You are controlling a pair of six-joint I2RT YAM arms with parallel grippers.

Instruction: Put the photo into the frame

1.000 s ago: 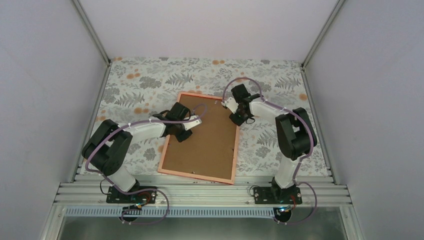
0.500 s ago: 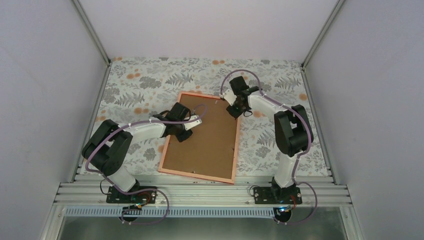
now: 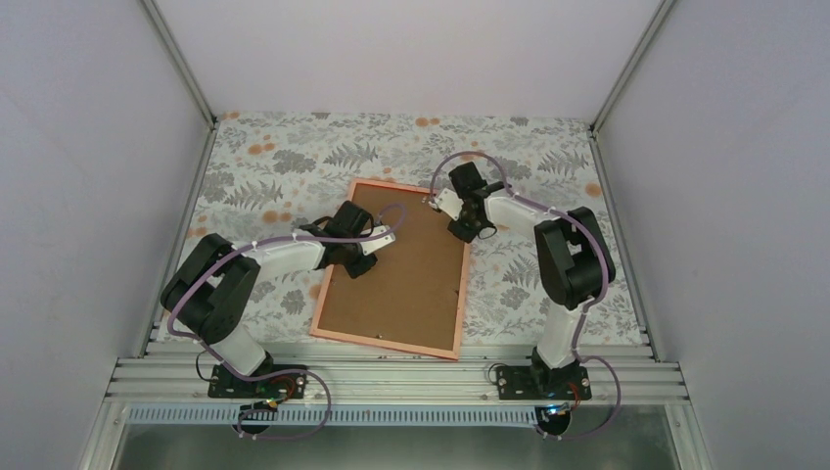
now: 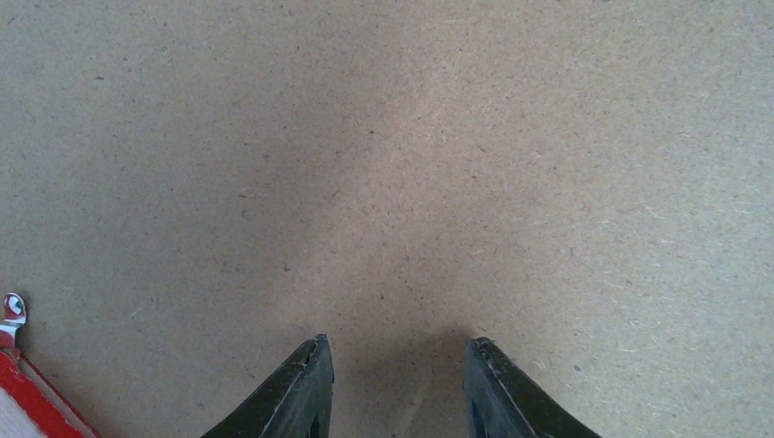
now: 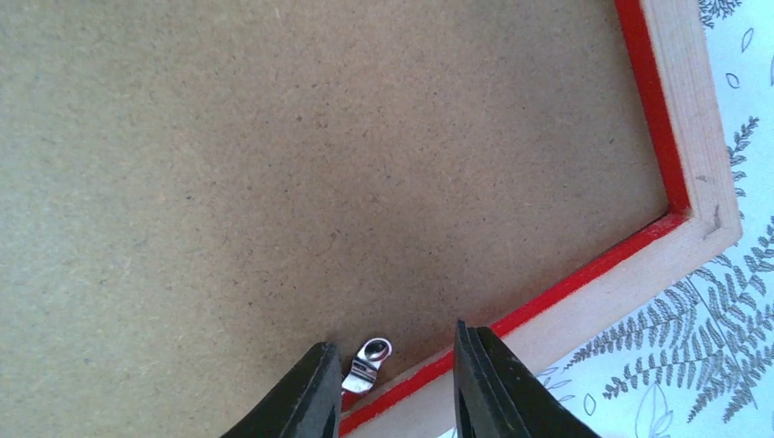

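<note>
Frame (image 5: 683,137) edge, metal clip (image 5: 367,359) between right jaws.

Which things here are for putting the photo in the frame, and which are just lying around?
For the job: frame, brown backing board, metal clip, left end effector, right end effector. The photo is not in view.
Just there: flowery tablecloth.

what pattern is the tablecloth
Grey fern leaves and orange blooms on white; the tablecloth shows best in the top external view.
</note>
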